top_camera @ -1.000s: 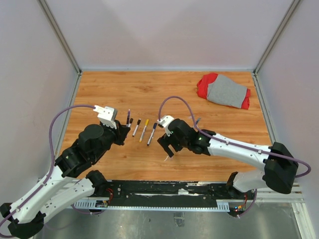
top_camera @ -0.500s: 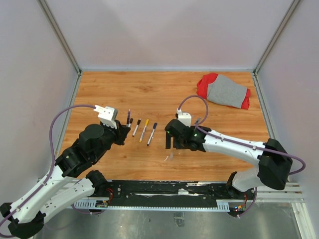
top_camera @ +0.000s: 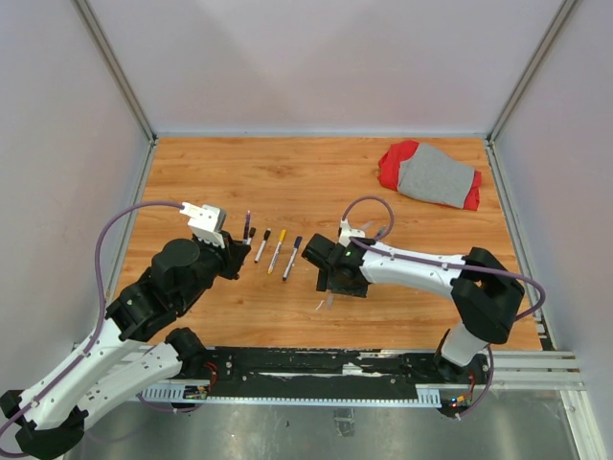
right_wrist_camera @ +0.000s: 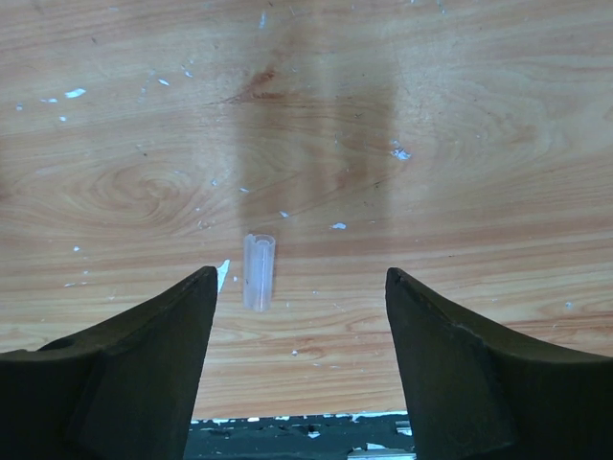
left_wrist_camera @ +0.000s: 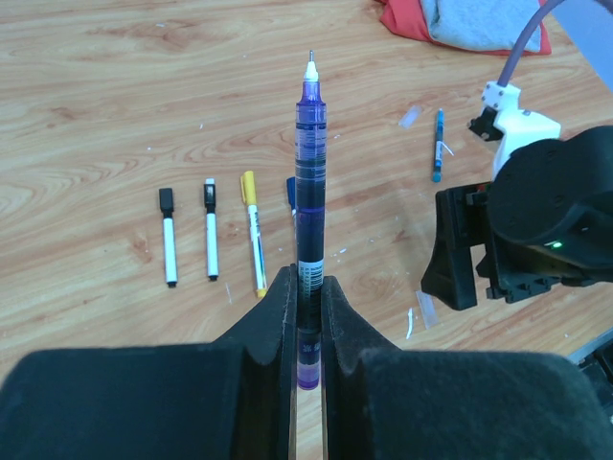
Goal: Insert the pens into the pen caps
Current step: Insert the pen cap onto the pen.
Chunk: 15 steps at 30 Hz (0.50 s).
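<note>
My left gripper [left_wrist_camera: 306, 287] is shut on a purple pen [left_wrist_camera: 309, 163] that points away from me, writing tip bare. In the top view that pen [top_camera: 247, 225] sticks up from the left gripper [top_camera: 243, 241]. Four pens lie side by side on the wood [top_camera: 277, 251]: two white ones with black ends [left_wrist_camera: 169, 237], one with a yellow end [left_wrist_camera: 254, 233] and one with a blue end. A short clear pen cap [right_wrist_camera: 259, 272] lies flat just inside the left finger of my open right gripper [right_wrist_camera: 302, 283], untouched. The right gripper [top_camera: 333, 285] hangs low over it.
A red and grey cloth [top_camera: 431, 175] lies at the back right. A blue pen [left_wrist_camera: 438, 144] rests beyond the right arm. A small white scrap [right_wrist_camera: 222, 275] sits beside the clear cap. The table's near edge and black rail [top_camera: 306, 364] lie on the near side of the right gripper.
The right arm has swung its gripper round and down over the clear cap, and its jaws have narrowed a little. The left arm and its pen have not moved.
</note>
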Each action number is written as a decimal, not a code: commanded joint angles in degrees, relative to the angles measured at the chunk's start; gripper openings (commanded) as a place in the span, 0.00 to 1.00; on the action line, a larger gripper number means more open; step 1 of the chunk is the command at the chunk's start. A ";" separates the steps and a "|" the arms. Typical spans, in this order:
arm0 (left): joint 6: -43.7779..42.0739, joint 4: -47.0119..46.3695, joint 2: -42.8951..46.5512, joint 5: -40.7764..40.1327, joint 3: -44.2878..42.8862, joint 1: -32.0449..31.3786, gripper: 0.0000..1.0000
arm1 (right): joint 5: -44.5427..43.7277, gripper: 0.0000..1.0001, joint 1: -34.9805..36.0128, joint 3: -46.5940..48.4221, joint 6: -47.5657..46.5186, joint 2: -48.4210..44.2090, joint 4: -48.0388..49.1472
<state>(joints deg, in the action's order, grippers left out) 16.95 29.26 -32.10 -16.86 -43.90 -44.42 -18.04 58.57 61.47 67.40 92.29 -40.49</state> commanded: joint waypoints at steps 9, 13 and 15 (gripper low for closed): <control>-0.43 -1.00 0.63 -0.33 0.39 0.22 0.01 | 1.42 0.70 1.11 2.13 3.92 5.49 -1.10; -0.47 -0.97 0.63 -0.27 0.40 0.22 0.01 | 1.04 0.69 1.11 2.07 4.81 6.67 -0.96; -0.44 -0.93 0.68 -0.28 0.46 0.22 0.00 | 0.91 0.69 1.11 2.18 4.93 7.32 -0.99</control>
<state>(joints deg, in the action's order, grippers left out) 16.95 29.26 -32.08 -16.88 -43.90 -44.42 -16.49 58.92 62.30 70.37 98.26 -40.18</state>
